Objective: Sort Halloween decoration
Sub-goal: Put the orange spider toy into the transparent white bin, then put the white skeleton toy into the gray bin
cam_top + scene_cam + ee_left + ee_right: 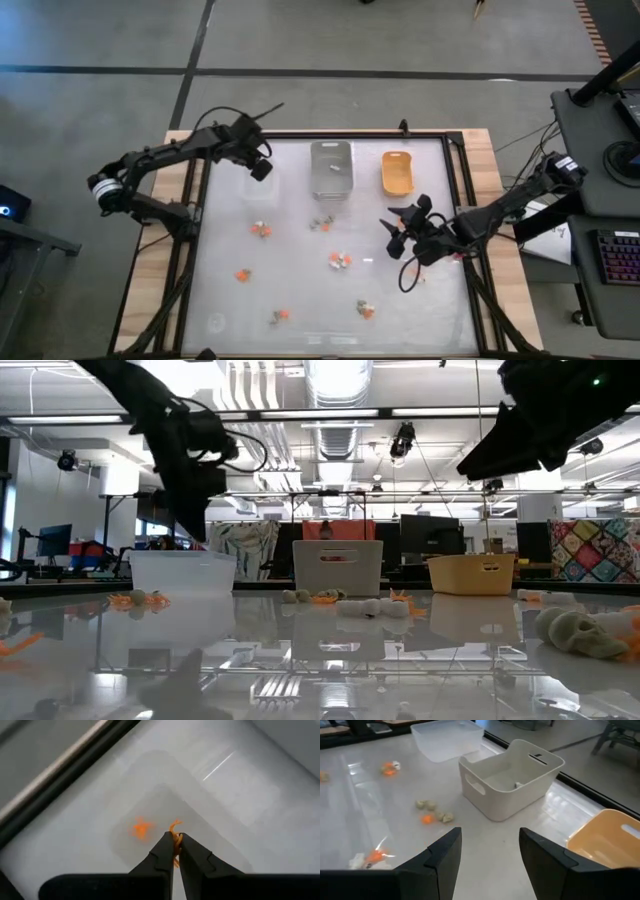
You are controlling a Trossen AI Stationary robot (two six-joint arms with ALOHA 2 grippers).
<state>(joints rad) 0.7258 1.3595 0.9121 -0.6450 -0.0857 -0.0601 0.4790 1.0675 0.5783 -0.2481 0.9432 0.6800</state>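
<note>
My left gripper point(175, 840) hangs over the clear tray point(260, 186) at the table's far left, shut on a tiny orange trinket point(174, 827). Another orange trinket point(141, 828) lies on that tray's floor. Several more Halloween trinkets, orange, white and tan, lie loose on the table, among them one at mid-table point(341, 260), one farther left point(261, 229) and one near the front point(365, 309). My right gripper point(398, 232) hovers open above the table's right half, nothing between its fingers point(445, 852). My left gripper pinches the orange trinket between its two fingertips point(165, 847). A curled orange end point(174, 824) sticks out past the tips. The fingers slant downward from above. The trinket is lifted clear, above the clear tray's floor.
A grey tray point(332, 168) stands at the far middle with a small piece inside point(518, 784), an orange-yellow tray point(397, 172) to its right. Tan and orange trinkets point(427, 806) lie in front of the grey tray. A dark frame point(330, 134) borders the table.
</note>
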